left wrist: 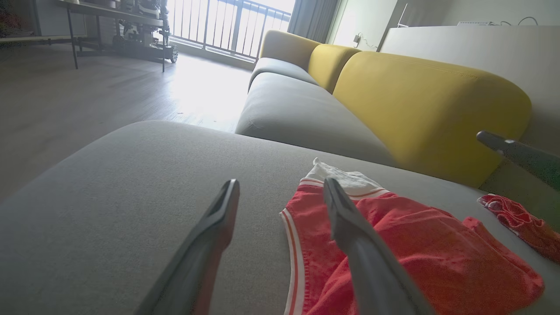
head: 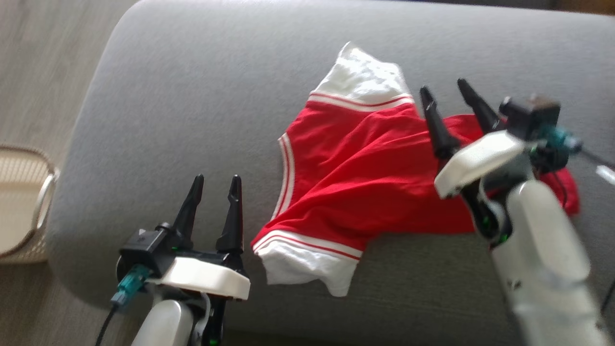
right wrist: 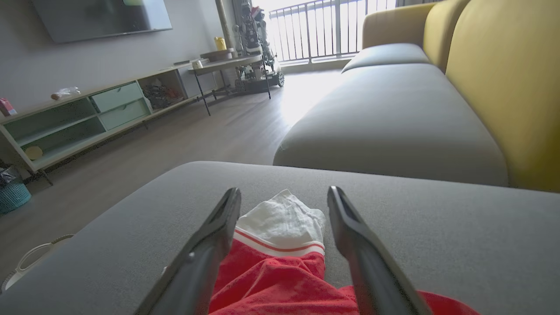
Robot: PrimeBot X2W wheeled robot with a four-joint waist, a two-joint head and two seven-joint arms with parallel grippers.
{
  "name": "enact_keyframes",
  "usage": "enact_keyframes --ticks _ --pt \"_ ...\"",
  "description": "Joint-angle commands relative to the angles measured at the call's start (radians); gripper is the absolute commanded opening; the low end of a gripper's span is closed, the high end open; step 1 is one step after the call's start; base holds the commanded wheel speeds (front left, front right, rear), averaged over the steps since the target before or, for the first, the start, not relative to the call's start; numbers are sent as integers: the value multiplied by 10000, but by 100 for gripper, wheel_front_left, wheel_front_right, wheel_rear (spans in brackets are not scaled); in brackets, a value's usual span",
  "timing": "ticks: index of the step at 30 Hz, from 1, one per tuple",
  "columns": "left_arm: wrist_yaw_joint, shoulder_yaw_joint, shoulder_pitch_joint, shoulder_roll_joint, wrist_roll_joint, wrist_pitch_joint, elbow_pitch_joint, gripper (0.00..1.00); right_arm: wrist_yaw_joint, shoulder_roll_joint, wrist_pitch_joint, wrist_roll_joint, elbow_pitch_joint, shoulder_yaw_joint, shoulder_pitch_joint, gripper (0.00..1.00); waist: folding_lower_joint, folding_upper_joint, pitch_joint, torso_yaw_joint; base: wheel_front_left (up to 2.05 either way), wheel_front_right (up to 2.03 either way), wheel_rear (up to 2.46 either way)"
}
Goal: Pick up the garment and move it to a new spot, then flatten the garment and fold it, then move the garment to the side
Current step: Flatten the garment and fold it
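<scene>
"Red cloth, is that the garment (head: 355, 178)?"

"Yes. It is red with white cuffs edged in thin red and white stripes, and it lies rumpled on a grey seat cushion (head: 192, 86)."

"Where is it from the left gripper (head: 216, 179)?"

"Just to the right of its jaws. One white cuff lies close beside the right-hand finger. In the left wrist view that finger overlaps the striped edge, though I cannot tell whether it touches. The jaws stand wide apart, with only grey cushion between them."

"And the right gripper (head: 444, 87)?"

"It hangs over the garment's right part, its two dark fingers spread apart and holding nothing. In the right wrist view the other white cuff sits between the fingertips and a little beyond them, with red fabric running back beneath the jaws. Whether the fingers touch the cloth I cannot tell."

"What else lies around?"

"Beyond the jaws of both grippers there is a second grey seat, with yellow backrests (left wrist: 428, 109) behind. Left of the left gripper, past the cushion's edge, a pale woven basket (head: 21, 202) with a handle stands on a wooden floor (head: 43, 57)."
</scene>
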Motion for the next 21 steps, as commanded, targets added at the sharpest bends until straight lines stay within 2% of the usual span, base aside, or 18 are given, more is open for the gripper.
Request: enact_keyframes --ticks 1,14,21 --pt "66 203 -429 10 -60 -53 -282 100 -2 59 304 272 174 19 -639 100 0 0 539 586 0 0 0" --pt "362 -552 -929 10 -551 -53 -388 100 -2 -709 1796 -214 4410 -1139 -3607 100 0 0 1509 2082 0 0 0" --pt "468 -723 -944 10 -677 -53 -423 100 -2 -921 2286 -592 6151 -1673 -4539 100 0 0 1662 2424 0 0 0"
